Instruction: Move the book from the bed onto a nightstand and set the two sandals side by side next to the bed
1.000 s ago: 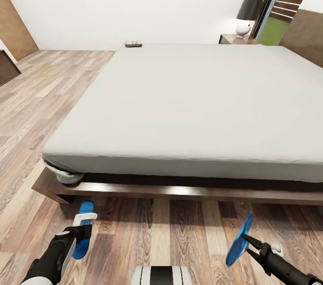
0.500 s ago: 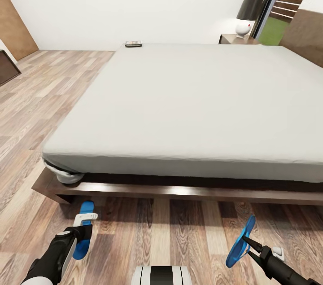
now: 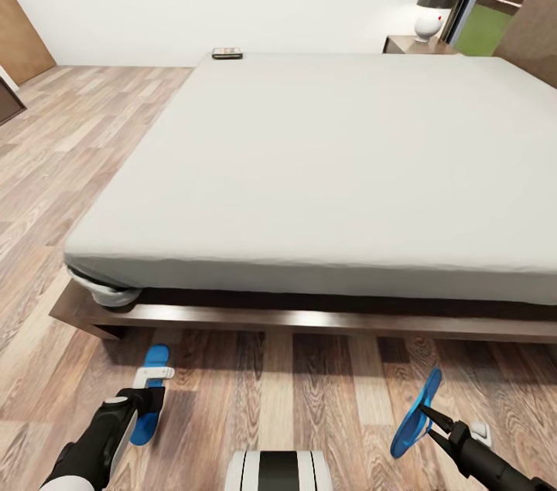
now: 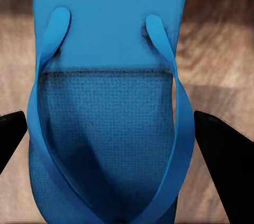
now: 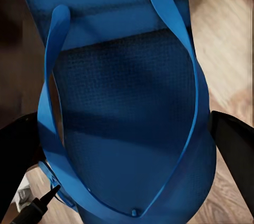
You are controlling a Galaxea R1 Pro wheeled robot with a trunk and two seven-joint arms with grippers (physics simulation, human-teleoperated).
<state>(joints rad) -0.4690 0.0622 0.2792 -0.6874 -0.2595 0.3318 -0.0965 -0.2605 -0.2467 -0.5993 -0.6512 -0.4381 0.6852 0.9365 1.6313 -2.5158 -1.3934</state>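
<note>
Bed [image 3: 325,158]: large pale grey mattress on a dark brown platform frame, filling the middle of the head view, its near long edge facing the robot.
Book [image 3: 227,53]: small dark item lying flat at the far left corner of the mattress, too small to read.
Nightstand [image 3: 418,45]: dark brown, at the far right corner of the bed, carrying a lamp [image 3: 438,0] with a white round base and a dark shade.
Floor [image 3: 294,398]: grey-brown wood planks between the robot and the bed frame.
Left sandal [image 3: 149,396]: bright blue, held above the floor near the bed's near left corner, in the left gripper [image 3: 147,398].
Left gripper fingers [image 4: 222,166]: spread wide, one on each side of the sandal, gripping it.
Right sandal [image 3: 415,415]: blue, raised off the floor and tilted on edge, well apart from the left one.
Right gripper [image 3: 429,417]: its black fingers pinch the sandal's edge.
</note>
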